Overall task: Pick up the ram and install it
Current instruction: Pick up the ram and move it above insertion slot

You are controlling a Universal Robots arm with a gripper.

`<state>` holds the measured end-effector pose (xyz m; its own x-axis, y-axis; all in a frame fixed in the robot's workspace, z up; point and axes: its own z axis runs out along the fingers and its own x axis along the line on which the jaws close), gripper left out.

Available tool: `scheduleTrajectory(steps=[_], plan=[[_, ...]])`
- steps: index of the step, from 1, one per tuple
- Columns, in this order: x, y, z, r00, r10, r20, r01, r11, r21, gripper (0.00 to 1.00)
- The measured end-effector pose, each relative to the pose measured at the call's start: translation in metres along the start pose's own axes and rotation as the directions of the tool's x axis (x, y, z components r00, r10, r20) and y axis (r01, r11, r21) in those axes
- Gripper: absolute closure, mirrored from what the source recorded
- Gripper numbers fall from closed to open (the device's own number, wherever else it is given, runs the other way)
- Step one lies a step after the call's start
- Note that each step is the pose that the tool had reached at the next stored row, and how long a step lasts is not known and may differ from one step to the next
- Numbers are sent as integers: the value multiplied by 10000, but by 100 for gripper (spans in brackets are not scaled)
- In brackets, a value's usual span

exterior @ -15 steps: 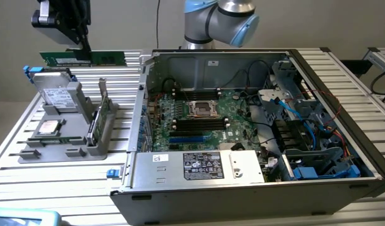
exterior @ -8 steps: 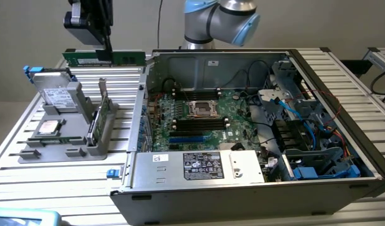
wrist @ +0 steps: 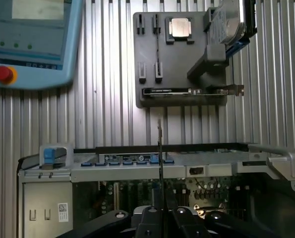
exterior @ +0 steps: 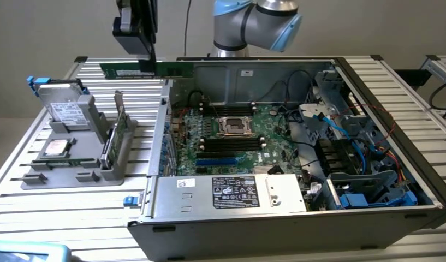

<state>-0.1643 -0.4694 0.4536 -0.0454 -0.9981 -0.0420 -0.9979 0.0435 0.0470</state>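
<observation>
The gripper (exterior: 146, 64) is closed on the ram (exterior: 175, 69), pinching the stick near the middle of its length on its two flat faces; the jaws stand almost together, as they would around so thin a board. The ram hangs level in the air, long edge horizontal, above the far corner of the computer case (exterior: 281, 215) on the exterior view's left, and crosses over the case's side wall there; it touches nothing but the tool. In the wrist view the ram (wrist: 159, 148) shows edge-on as a thin dark line running out from the gripper (wrist: 160, 213), over the near rim of the case. The motherboard (exterior: 241, 150) lies well below it, and the black memory slots (exterior: 230, 143) flank the processor socket. The grey fixture (exterior: 70, 177) sits on the table (exterior: 63, 218) toward its edge on the exterior view's left and carries the processor chip (exterior: 57, 146) and the upright card (exterior: 115, 139).

By its look, the ram is very light, stiff along its length, thin and easily harmed; it would likely flex or crack under a twist. The flat faces are smooth, so a light pinch could slip. The mid-length hold looks right, because it balances the stick and leaves the lower contact edge free.
</observation>
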Motion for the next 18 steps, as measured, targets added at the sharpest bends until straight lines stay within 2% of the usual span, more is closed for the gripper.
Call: scheduleTrajectory(steps=[14, 18], plan=[[-20, -639, 26, 10000, -2, 27, 2, 10000, 0, 86], [-27, -814, 37, 10000, -3, 29, 3, 10000, 30, 86]])
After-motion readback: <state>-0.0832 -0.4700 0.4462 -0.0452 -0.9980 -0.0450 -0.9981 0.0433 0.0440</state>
